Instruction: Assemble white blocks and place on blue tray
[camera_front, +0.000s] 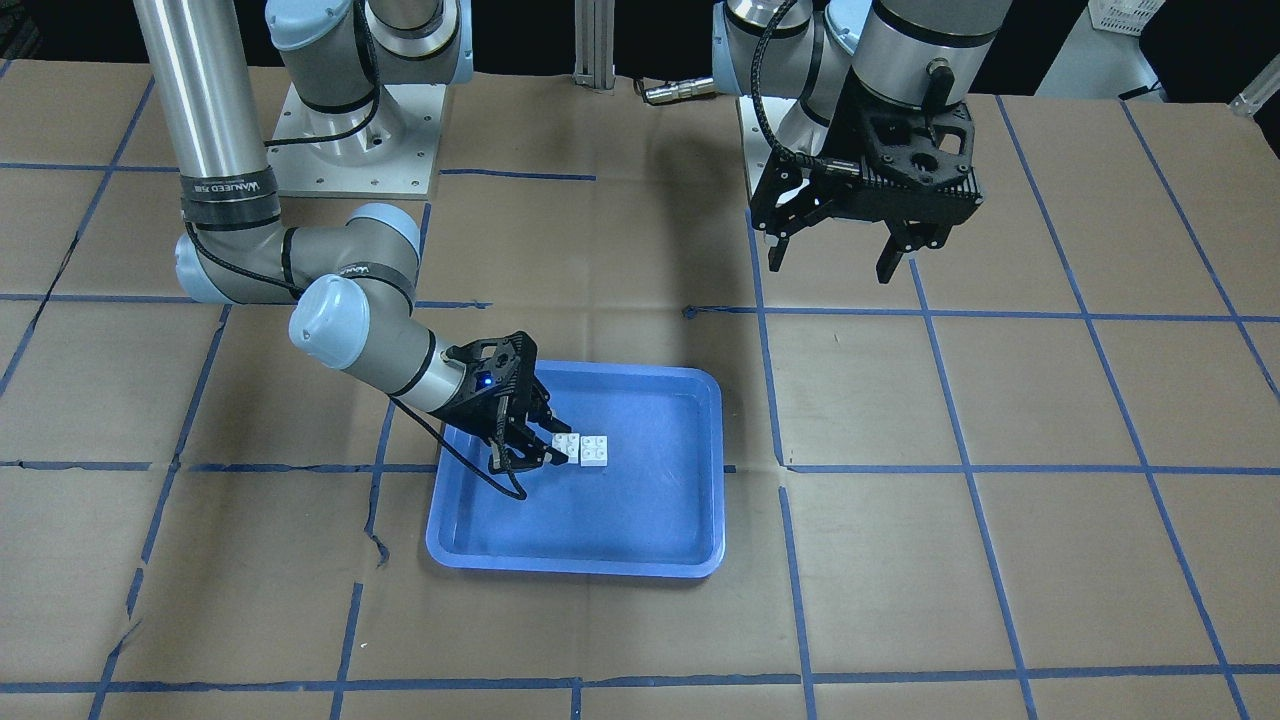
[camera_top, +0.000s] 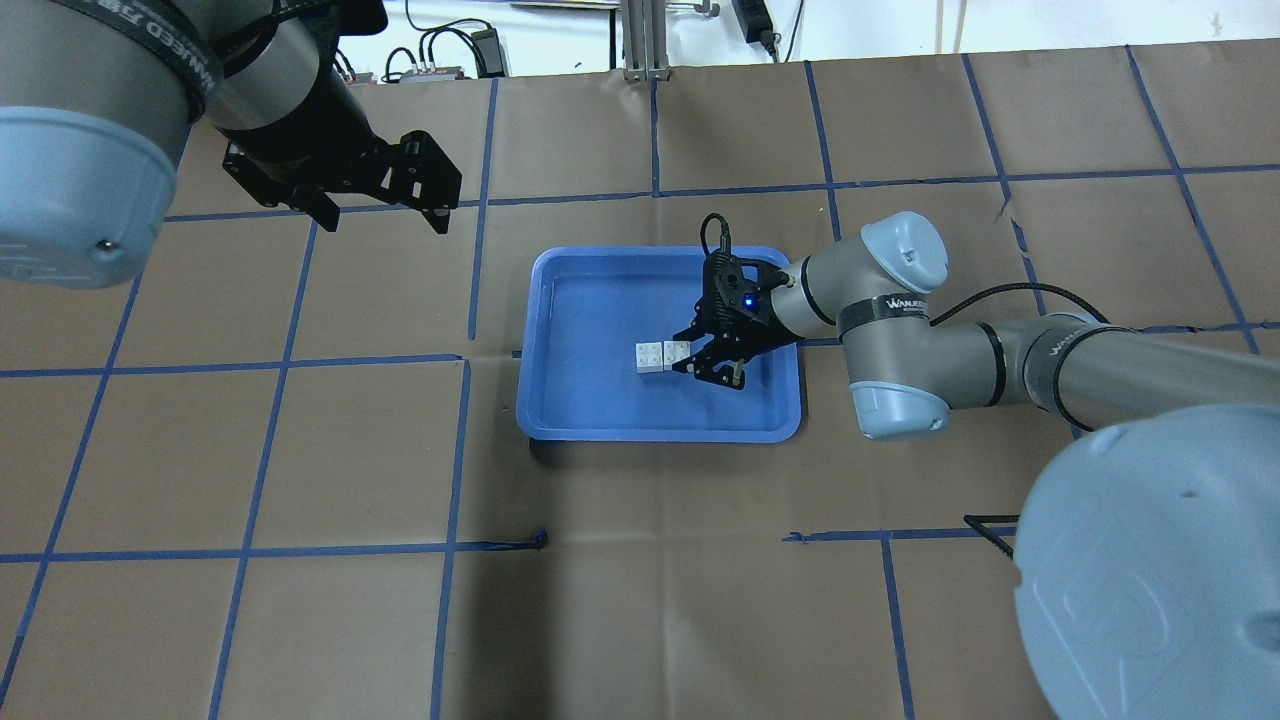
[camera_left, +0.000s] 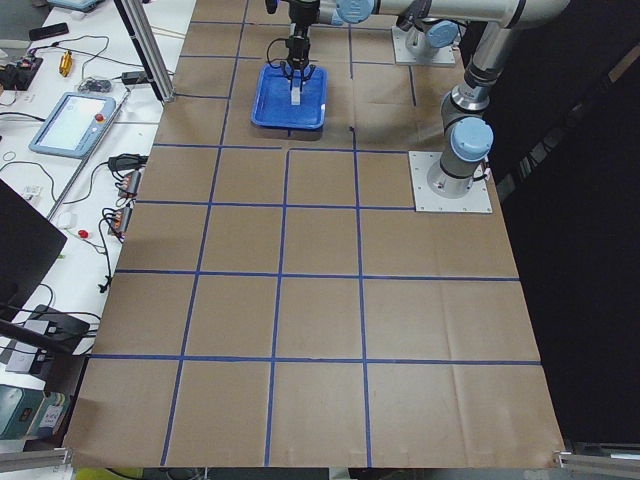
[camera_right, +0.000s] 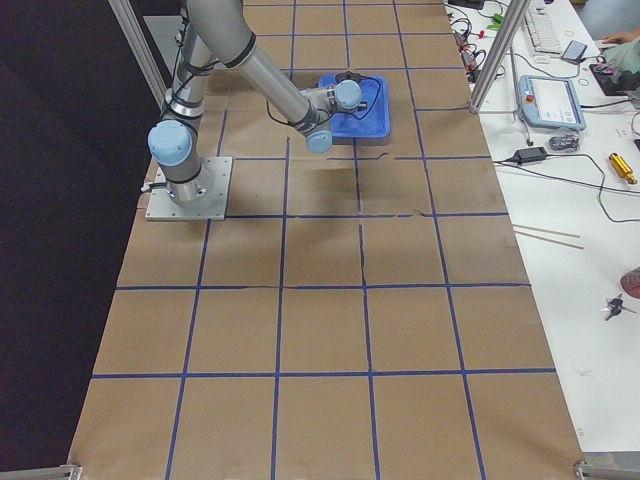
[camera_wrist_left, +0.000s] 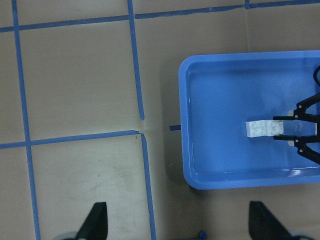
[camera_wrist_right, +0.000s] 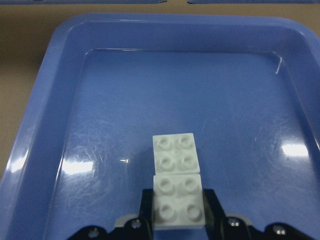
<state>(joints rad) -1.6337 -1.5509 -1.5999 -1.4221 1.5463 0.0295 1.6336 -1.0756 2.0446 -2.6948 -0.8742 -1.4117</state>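
Two white blocks lie touching side by side on the floor of the blue tray. My right gripper reaches low into the tray, its fingers closed against the sides of one white block. The other white block sits just beyond it, free of the fingers. The pair also shows in the overhead view and the left wrist view. My left gripper is open and empty, held high above the bare table well away from the tray.
The table is covered in brown paper with a blue tape grid. The arm bases stand at the robot's edge. A side bench with a teach pendant and cables lies beyond the table's far edge.
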